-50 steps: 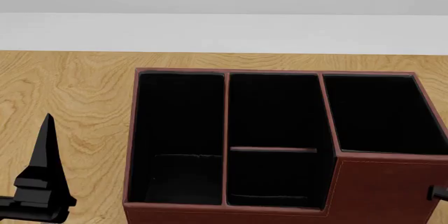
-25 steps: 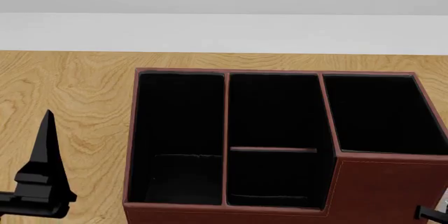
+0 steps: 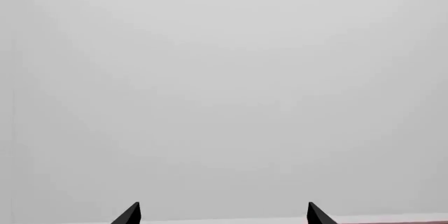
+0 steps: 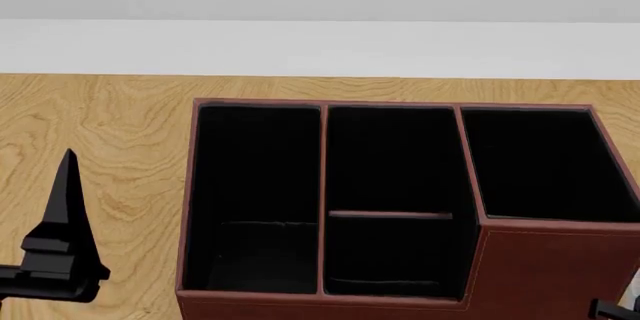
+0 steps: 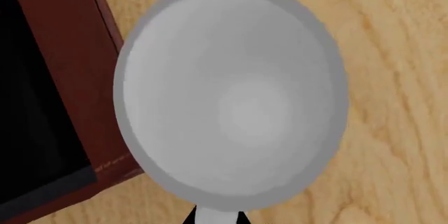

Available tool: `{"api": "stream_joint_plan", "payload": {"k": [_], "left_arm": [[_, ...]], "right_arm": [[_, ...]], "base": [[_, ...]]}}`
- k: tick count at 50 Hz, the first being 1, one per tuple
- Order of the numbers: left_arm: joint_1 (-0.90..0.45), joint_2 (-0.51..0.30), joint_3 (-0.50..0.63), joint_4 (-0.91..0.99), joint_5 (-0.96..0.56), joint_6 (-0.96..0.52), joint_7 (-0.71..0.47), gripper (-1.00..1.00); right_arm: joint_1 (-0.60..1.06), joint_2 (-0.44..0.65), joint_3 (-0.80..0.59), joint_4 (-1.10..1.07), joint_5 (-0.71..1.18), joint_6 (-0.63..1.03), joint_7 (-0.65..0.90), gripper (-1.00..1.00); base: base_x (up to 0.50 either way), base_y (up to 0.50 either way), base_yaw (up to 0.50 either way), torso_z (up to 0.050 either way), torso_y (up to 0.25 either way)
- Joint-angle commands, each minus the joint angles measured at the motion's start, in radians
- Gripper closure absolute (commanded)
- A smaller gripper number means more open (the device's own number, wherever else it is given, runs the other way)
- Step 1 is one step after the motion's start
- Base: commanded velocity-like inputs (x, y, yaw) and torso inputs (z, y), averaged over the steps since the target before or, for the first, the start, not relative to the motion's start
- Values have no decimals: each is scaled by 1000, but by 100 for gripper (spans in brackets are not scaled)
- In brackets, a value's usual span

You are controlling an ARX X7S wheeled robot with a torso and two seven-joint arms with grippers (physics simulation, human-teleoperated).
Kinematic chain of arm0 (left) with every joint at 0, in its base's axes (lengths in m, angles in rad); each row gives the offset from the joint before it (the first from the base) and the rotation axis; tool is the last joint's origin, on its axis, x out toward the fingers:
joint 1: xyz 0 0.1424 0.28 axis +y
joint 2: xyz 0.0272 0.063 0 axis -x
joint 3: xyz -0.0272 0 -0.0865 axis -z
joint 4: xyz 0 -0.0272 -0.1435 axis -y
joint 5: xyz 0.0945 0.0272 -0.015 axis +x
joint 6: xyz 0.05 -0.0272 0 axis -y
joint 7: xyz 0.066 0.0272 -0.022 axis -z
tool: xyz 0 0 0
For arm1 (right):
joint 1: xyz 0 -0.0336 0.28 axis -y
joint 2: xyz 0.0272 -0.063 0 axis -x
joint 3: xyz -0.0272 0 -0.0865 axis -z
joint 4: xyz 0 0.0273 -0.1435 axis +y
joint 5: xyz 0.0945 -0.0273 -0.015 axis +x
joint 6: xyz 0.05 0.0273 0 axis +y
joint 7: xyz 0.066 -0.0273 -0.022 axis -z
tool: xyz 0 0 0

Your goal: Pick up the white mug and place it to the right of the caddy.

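Head view: the caddy (image 4: pixel 400 207), a reddish-brown box with a black interior, stands on the wooden worktop (image 4: pixel 100 133). Its compartments lie open to the camera, and the section on its right is taller than the rest. The left pincer (image 4: pixel 60 252) shows at the lower left corner, well apart from the caddy, with one black finger pointing upward. At the lower right edge only a sliver of the right pincer (image 4: pixel 608 309) enters the frame, with a trace of white beside it.

Left wrist view: two black fingertips (image 3: pixel 129 214) stand far apart against a plain pale background, so the left pincer (image 3: pixel 222 216) is spread wide with nothing between its fingers.

Right wrist view: the white mug (image 5: pixel 231 95) is seen from directly above, its round mouth filling the frame, just beside the caddy's outer wall (image 5: pixel 66 77) over the worktop (image 5: pixel 399 77). Whether the right pincer grips the mug cannot be told.
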Motion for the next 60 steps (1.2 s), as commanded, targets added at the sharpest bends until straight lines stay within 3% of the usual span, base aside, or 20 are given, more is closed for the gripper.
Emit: {"api": "stream_joint_plan", "payload": {"k": [1,11,12,48,55,60], "left_arm": [[-14,-1,3,-3,0,-5,-6,-100],[-23,-2,5,-8,-7,-7,-12,-100],[-23,-2,6,-9,-7,-6,-12,-100],[30,-19,-15,57,-50,28,-26,-100],[57,-27,-24,84,-61,40,-28,-100],[68,-32,-25,95,-69,49,-31,-100]], "right_arm": [[-62,-13,57,0,2,-46,56,100],[-76,-12,71,0,1,-48,64,100],[-76,-11,71,0,1,-47,64,-100],[88,31,-50,-19,-27,-44,-27,-100],[-105,76,17,-524,8,273,-40,-100],[-171,96,46,-698,20,382,-49,-100]], "base": [[12,0,3,0,0],[2,-1,2,-2,0],[0,0,3,0,0],[0,0,0,0,0],[0,0,0,0,0],[0,0,0,0,0]]}}
